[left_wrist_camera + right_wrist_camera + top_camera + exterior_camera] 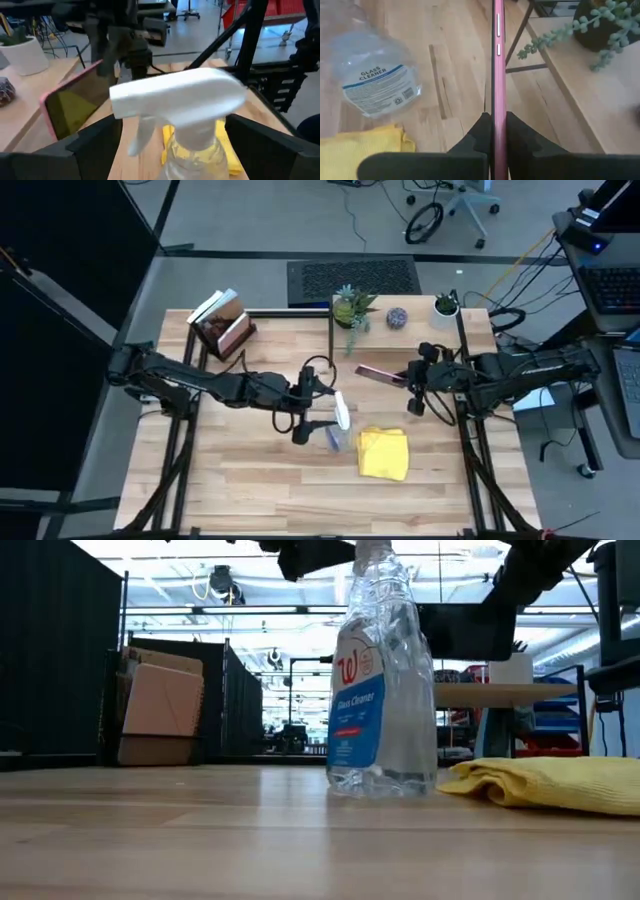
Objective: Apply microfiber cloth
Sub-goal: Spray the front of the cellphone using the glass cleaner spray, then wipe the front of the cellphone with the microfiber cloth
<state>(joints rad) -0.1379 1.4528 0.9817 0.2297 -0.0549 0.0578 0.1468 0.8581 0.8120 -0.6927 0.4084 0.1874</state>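
Observation:
The microfiber cloth (385, 452), bright yellow and bunched, lies flat on the table at the near right; it also shows in the low view (550, 780). Just left of it a clear spray bottle (340, 420) with a white head (180, 100) stands upright on its base. My left gripper (320, 422) is open, one finger on each side of the bottle's neck with a gap on both sides. Farther back my right gripper (413, 385) is shut on a dark phone in a pink case (378, 373), in the air. My right gripper pinches the phone's end nearest the arm (498, 131) between its two fingers, one on each broad face. The fingers come level from the table's right and lie along the phone. The phone (470, 630) juts out toward the left, tilted on its long edge, lifted clear.
A stand of books (225, 322) sits at the far left. Two potted plants (350, 305) (445, 305) and a small round object (397, 317) line the far edge. Black frame rails (465, 430) run along both table sides. Bare wood lies along the near edge.

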